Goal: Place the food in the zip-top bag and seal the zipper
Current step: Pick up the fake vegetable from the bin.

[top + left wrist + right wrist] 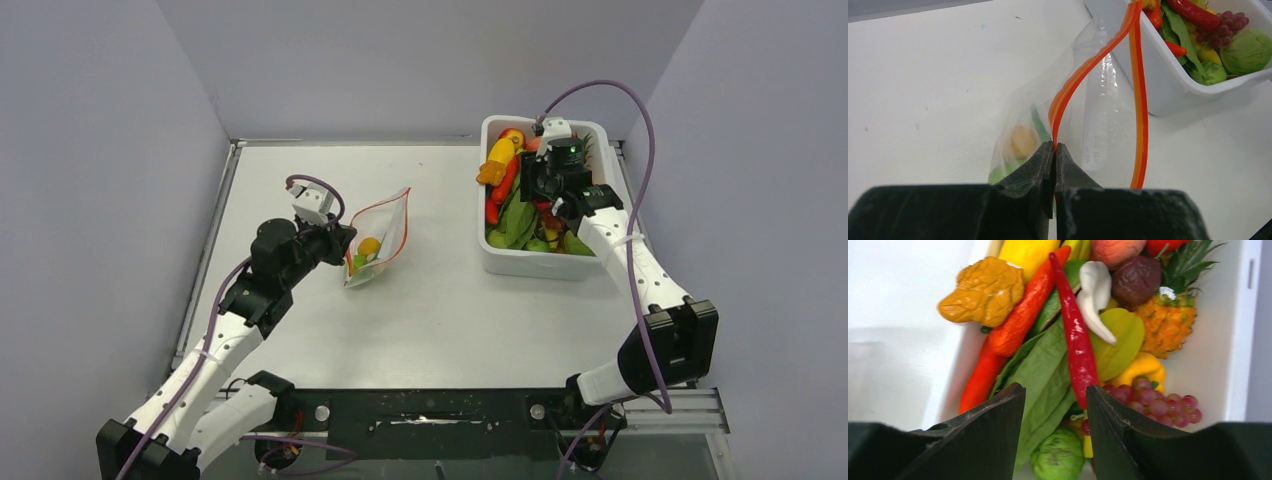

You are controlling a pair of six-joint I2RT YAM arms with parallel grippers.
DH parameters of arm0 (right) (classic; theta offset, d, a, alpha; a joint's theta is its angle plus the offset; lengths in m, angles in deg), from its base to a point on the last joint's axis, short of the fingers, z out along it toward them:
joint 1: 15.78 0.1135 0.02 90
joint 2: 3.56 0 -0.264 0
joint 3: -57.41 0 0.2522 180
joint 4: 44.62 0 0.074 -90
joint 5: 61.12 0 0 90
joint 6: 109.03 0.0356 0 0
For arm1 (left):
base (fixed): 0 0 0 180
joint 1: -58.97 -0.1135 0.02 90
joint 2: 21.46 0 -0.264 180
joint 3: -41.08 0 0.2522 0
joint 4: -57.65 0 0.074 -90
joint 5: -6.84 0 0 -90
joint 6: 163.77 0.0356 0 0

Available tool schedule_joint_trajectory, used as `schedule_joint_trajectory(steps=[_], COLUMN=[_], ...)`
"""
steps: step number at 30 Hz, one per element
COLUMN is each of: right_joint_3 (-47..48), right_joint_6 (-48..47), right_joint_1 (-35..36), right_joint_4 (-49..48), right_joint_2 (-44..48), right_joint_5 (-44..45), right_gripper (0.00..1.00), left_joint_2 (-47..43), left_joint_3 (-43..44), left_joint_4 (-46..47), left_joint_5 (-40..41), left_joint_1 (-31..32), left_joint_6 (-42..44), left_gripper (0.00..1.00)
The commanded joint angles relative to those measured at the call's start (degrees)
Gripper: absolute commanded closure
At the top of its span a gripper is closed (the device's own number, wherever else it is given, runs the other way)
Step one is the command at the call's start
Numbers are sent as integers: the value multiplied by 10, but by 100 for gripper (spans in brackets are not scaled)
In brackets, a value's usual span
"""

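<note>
While left end effector (1054,146) pinches zipper (1083,70), bag (1103,125) gapes.

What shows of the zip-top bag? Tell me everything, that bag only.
The zip-top bag is a clear, crinkly plastic pouch with a red-orange zipper along its mouth. The mouth gapes: its two strips bow apart, meeting at the far end. The left end effector, shut, pinches one strip. A yellow piece and a green piece lie inside. It rests on the white table, apart from the tub.

Zip-top bag (1098,120): food (1023,141) inside was blurred, kinds unreadable. White tub (1168,85): was cropped by top and right edges.
</note>
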Motion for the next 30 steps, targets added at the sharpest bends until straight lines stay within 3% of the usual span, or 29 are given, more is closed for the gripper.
schedule_joint_trajectory(steps=[1, 12, 22, 30], right_joint_3=[25, -30, -29, -47], right_joint_6=[-81, -161, -180, -183], right_joint_1=[-21, -56, -68, -69], right_joint_4=[-9, -67, -61, -66], right_joint_2=[-5, -30, -75, -81], right_joint_5=[28, -45, -74, -68], right_gripper=[51, 50, 48, 53], left_joint_2=[-17, -17, -13, -12], left_joint_3=[15, 14, 14, 13], left_joint_4=[16, 18, 18, 18], left_joint_5=[2, -4, -3, -2], left_joint_1=[-4, -4, -4, -4], left_joint_6=[9, 9, 10, 11], left_gripper=[100, 100, 100, 100])
